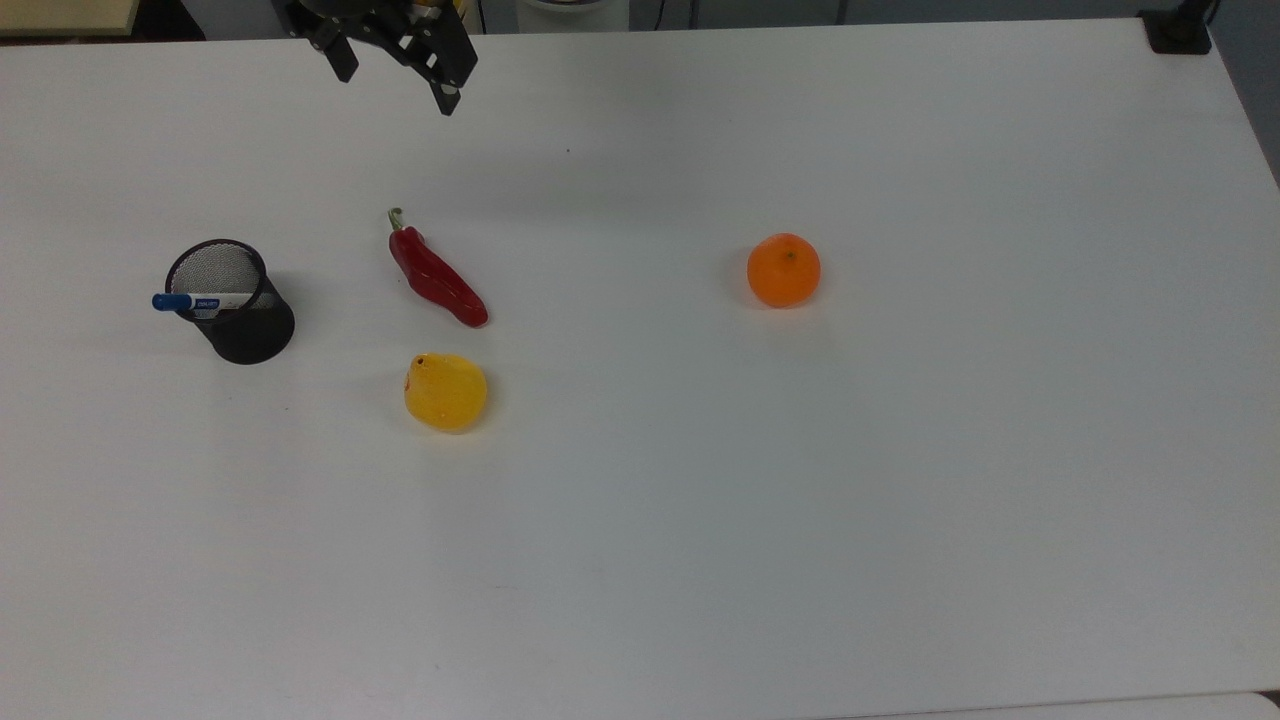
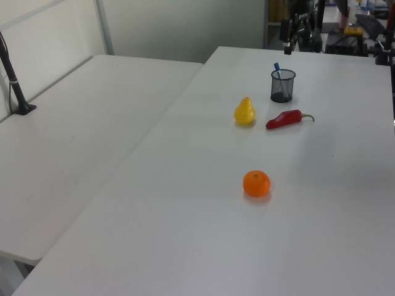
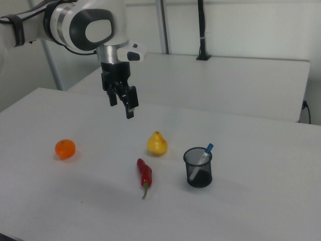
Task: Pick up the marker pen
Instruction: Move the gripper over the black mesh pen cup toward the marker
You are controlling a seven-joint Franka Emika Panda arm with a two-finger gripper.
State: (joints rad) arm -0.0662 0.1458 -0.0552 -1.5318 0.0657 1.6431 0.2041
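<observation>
Far at the top view's left, the marker pen (image 1: 203,301) leans in the black mesh cup (image 1: 240,320), blue cap poking over the rim. Up and to the right of it, well apart, the gripper (image 1: 395,85) hangs above the counter (image 1: 900,500), jaws spread wide and empty.

Bright, even overhead light; soft faint shadows beside objects on the white table (image 1: 900,500), mild glare.

Marker pen (image 2: 277,68) leans in the mesh cup (image 2: 282,86), beyond the red chili (image 2: 285,119)
</observation>
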